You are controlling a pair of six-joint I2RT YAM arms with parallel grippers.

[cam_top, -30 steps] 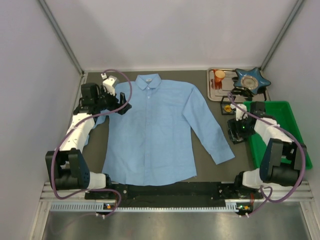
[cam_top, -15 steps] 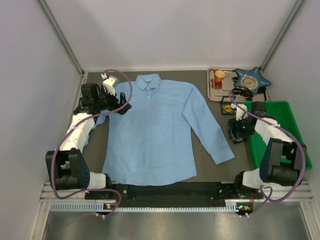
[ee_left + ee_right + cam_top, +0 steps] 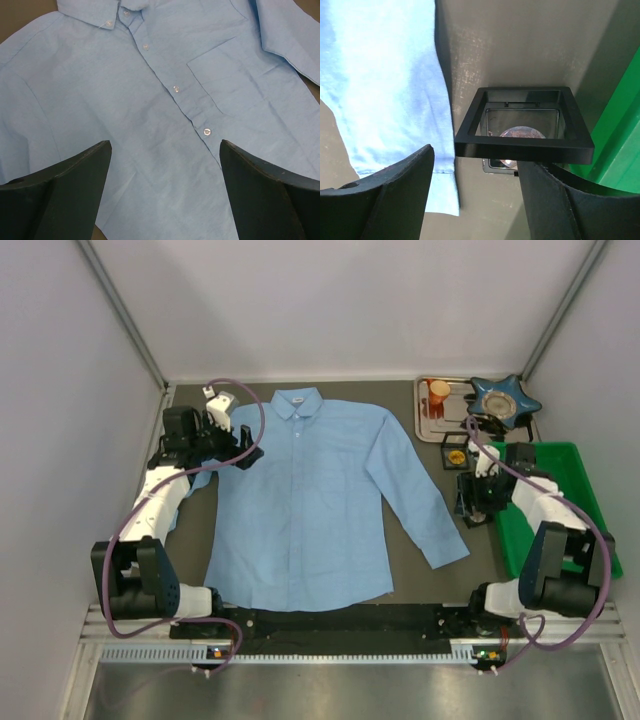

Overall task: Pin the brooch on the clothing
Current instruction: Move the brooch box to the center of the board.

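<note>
The light blue shirt [image 3: 305,500] lies flat, front up, collar at the far side; the left wrist view shows its button placket and chest pocket [image 3: 175,90]. My left gripper [image 3: 232,450] hovers over the shirt's left shoulder, open and empty [image 3: 165,145]. A small black square display case [image 3: 456,454] sits right of the shirt's sleeve. In the right wrist view its black frame [image 3: 524,148] is raised and lies against my right finger, and the round brooch [image 3: 522,132] shows through its clear film. My right gripper [image 3: 476,157] is open just before the case [image 3: 470,480].
A metal tray [image 3: 452,425] with an orange cup [image 3: 438,392] stands at the back right, with a blue star-shaped dish [image 3: 505,398] beside it. A green bin [image 3: 565,495] lies under the right arm. The shirt's sleeve cuff [image 3: 437,195] is left of the case.
My right gripper has moved a little farther from the base, up to the black case. The left arm and the shirt have not moved.
</note>
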